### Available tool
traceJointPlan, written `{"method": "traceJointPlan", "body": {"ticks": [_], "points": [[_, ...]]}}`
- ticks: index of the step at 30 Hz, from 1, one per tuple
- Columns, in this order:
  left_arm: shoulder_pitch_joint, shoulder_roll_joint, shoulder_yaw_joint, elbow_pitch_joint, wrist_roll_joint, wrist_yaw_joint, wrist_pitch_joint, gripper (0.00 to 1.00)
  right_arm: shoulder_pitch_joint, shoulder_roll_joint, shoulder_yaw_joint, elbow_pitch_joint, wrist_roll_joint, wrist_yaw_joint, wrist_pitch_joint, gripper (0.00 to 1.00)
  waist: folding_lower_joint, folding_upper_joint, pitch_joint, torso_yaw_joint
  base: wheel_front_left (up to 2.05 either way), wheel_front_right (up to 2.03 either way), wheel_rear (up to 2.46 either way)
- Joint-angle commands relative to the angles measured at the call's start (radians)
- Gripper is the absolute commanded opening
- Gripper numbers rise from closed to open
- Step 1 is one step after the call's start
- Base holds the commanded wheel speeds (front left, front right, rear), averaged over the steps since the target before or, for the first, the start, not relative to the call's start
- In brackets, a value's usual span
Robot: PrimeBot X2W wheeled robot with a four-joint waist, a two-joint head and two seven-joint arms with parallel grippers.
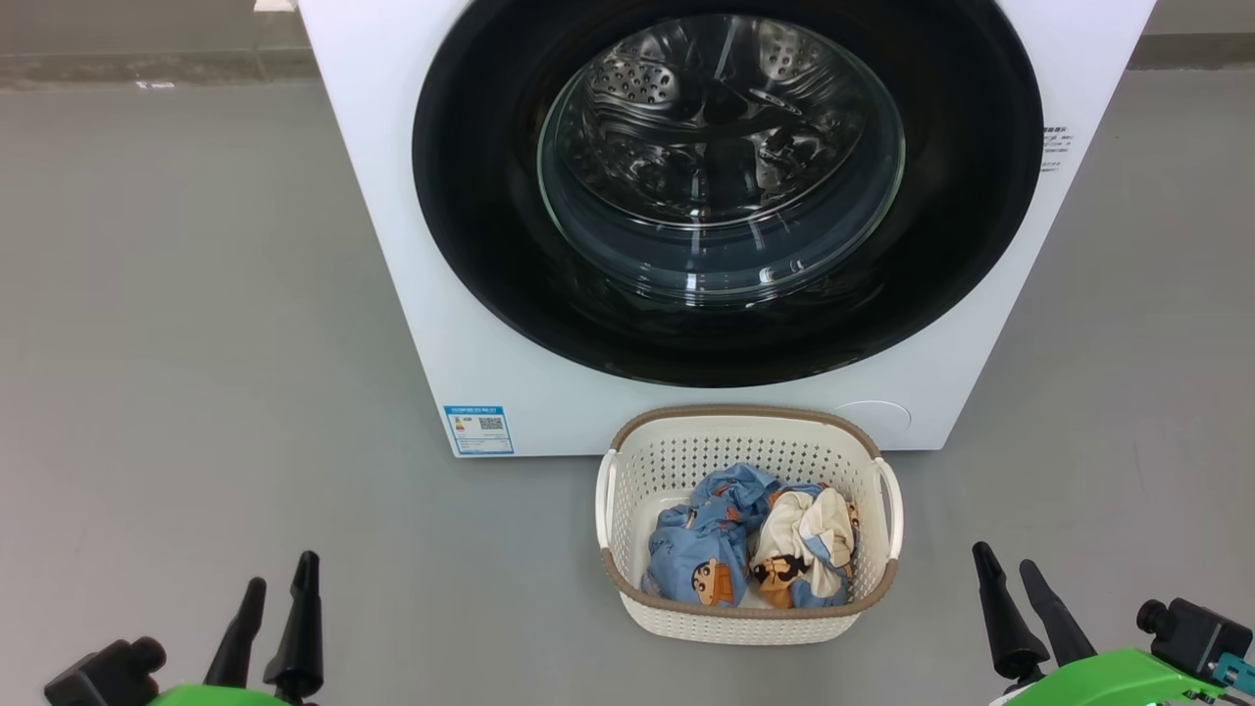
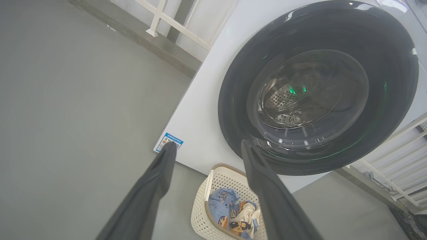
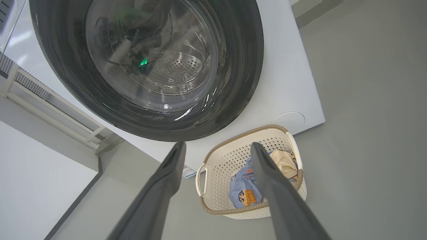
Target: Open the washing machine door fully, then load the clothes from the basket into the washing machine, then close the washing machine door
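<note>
Status from the remote station: nothing in the task is begun.

1. The washing machine (image 1: 392, 245) stands at 12 o'clock in the head view. The washing machine door (image 1: 726, 186) lies shut, flush against the white front. The steel drum shows through the glass bowl and looks empty. I can see no handle or hinge, so I cannot tell which way the door swings.

2. The basket (image 1: 745, 414) sits on the grey floor (image 1: 176, 343) at 6 o'clock of the door, its far rim just beside the machine's front. Whether the two touch I cannot tell. I judge it was put there to keep the carry from basket to drum short. It also lies below the door's sweep, and I cannot confirm that the door will clear its rim.

3. The clothes (image 1: 750, 549) are both bunched in the basket. The light blue one is toward 9 o'clock and the cream one toward 3 o'clock, and they touch.

4. The left gripper (image 1: 282, 571) is at 7 o'clock of the head view, jaws spread wide and empty. The right gripper (image 1: 1004, 557) is at 5 o'clock, also wide and empty. Both stand well apart from the basket and the door. I read this as a rest posture that leaves the middle free.

5. The blue label (image 1: 478, 429) is at 7 o'clock on the machine's front.

Next step, in my judgement: find the door's edge and pull it open.
</note>
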Motion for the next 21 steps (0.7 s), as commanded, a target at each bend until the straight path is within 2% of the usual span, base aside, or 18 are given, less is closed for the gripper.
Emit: {"method": "traceJointPlan", "body": {"ticks": [1, 21], "points": [[-0.023, 0.025, 0.020, -0.033, 0.031, -0.002, -0.016, 1.00, -0.026, -0.017, 0.023, -0.028, -0.030, 0.001, -0.015, 1.00, 0.0000, -0.0001, 0.000, 0.000, 0.00, 0.00, 0.00], [-0.019, 0.055, 0.001, -0.027, 0.236, -0.003, -0.074, 1.00, -0.014, -0.039, 0.024, -0.029, -0.238, 0.001, -0.074, 1.00, -0.0001, -0.0001, -0.007, 0.001, 0.00, 0.00, 0.00]]}}
